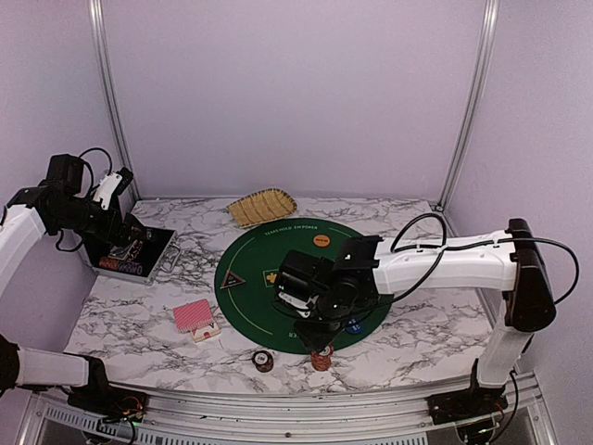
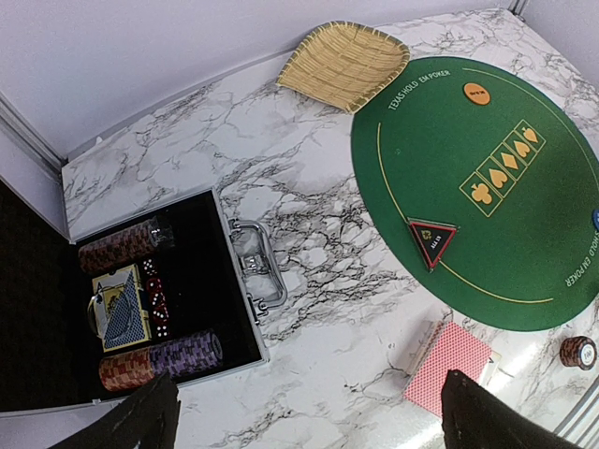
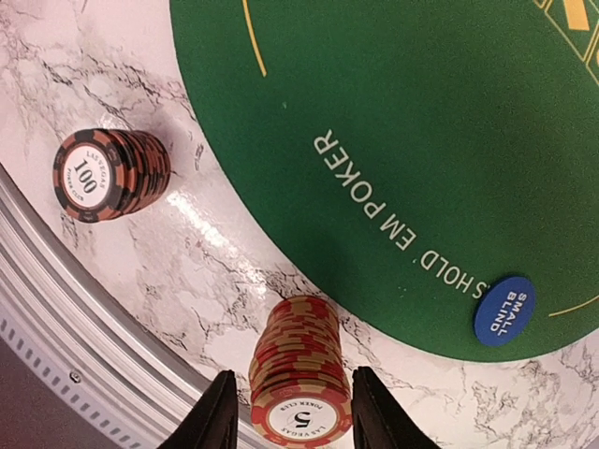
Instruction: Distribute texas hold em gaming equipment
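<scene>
A red-and-cream poker chip stack marked 5 (image 3: 299,383) stands on the marble just off the green mat's near edge (image 1: 321,359). My right gripper (image 3: 296,421) is open around it, one finger on each side with small gaps. A dark stack marked 100 (image 3: 108,173) stands to its left (image 1: 263,360). The blue button (image 3: 504,310) lies on the mat edge. Red-backed cards (image 1: 195,318) lie on the marble. The black triangular button (image 2: 431,238) and orange button (image 2: 476,93) lie on the mat. My left gripper (image 2: 309,421) is wide open and empty, high above the marble beside the case.
The round green mat (image 1: 278,250) covers the table's middle. An open black case (image 2: 187,281) at the left holds chip rolls, dice and a card deck. A yellow woven basket (image 1: 262,206) sits at the back. The table's metal front rail (image 3: 84,355) runs close to the chip stacks.
</scene>
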Tool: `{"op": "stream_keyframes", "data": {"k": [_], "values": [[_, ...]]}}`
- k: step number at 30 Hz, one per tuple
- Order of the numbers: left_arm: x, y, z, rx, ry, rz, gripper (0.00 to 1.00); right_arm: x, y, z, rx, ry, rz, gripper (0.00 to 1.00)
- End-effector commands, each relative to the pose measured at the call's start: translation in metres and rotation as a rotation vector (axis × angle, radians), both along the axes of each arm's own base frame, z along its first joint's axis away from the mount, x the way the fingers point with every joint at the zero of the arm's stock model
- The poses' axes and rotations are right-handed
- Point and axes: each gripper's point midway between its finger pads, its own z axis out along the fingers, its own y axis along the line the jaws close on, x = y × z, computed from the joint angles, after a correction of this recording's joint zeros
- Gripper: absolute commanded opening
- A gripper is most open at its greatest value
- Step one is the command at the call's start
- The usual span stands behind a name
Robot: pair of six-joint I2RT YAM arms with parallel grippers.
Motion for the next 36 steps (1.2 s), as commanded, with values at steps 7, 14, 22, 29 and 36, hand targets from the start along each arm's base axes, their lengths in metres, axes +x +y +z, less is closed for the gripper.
{"op": "stream_keyframes", "data": {"k": [7, 14, 22, 29, 36], "values": [[-0.008, -0.001, 0.009, 0.002, -0.014, -0.012, 0.99, -0.005, -0.006, 0.001, -0.016, 0.005, 0.004, 0.93], [-0.008, -0.001, 0.011, -0.002, -0.016, -0.012, 0.99, -0.013, -0.010, -0.015, -0.022, 0.050, 0.011, 0.83], [-0.009, -0.001, 0.011, 0.000, -0.016, -0.013, 0.99, -0.011, -0.014, -0.016, -0.013, 0.054, 0.001, 0.67], [-0.009, -0.001, 0.012, 0.000, -0.015, -0.013, 0.99, -0.010, -0.012, -0.017, -0.007, 0.055, -0.001, 0.59], [-0.008, -0.001, 0.011, 0.000, -0.013, -0.014, 0.99, -0.009, -0.011, -0.015, -0.006, 0.054, 0.001, 0.50]]}}
